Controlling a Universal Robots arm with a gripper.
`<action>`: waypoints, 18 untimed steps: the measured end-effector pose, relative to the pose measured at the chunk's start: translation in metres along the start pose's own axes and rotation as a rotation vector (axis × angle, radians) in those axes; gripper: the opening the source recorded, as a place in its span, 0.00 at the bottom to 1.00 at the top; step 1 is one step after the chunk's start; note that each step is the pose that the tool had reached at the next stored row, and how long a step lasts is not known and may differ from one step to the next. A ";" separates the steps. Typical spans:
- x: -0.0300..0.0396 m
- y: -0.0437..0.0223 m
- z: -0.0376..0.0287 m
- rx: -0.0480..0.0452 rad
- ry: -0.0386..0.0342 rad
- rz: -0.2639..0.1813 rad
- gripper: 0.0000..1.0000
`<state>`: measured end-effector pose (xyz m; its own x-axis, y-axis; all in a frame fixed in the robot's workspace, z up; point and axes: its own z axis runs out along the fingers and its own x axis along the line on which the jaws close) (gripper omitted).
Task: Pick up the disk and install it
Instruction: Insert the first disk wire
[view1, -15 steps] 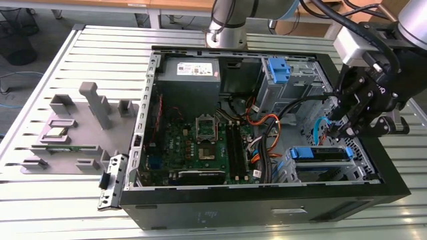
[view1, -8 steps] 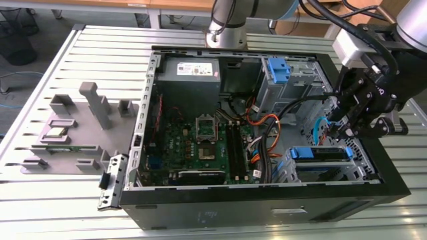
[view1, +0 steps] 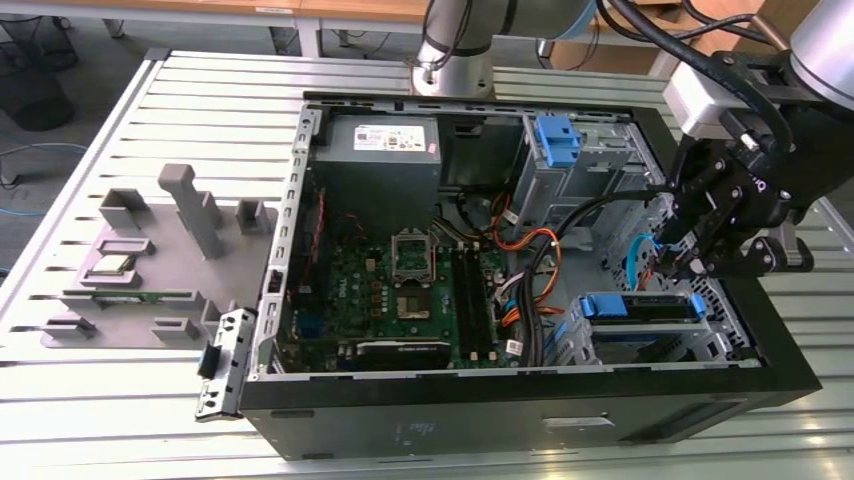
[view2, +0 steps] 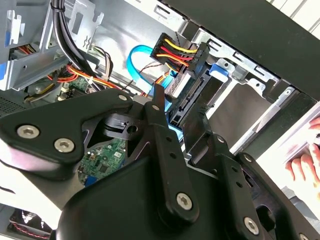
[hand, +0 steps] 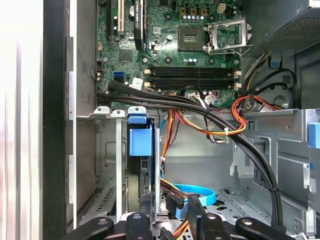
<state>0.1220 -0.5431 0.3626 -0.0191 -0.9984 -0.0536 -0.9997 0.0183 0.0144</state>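
currently: disk (view1: 641, 306) seated in the corner drive cage (hand: 118, 155) of the computer case (view1: 441, 425)
pointing: on edge, cabled end toward the gripper (view1: 683, 268)
look: blue bracket (hand: 139, 139), dark thin edge
gripper: grip state cannot be told

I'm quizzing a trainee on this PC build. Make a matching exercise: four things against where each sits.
Things:
1 disk
2 power supply box
3 grey parts holder
4 tool

Places:
A on the slatted table, outside the computer case
B drive bay, exterior view's right
C poised over the disk
D case corner, exterior view's upper left

Pairs: 1-B; 2-D; 3-A; 4-C
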 end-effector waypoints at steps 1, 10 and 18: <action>0.0000 0.0000 0.0000 0.0000 0.0000 0.000 0.42; 0.0000 0.0000 0.0001 0.0000 0.0001 0.000 0.34; 0.0000 0.0000 0.0001 0.0000 0.0002 0.000 0.16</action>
<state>0.1220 -0.5431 0.3625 -0.0190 -0.9984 -0.0534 -0.9997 0.0183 0.0144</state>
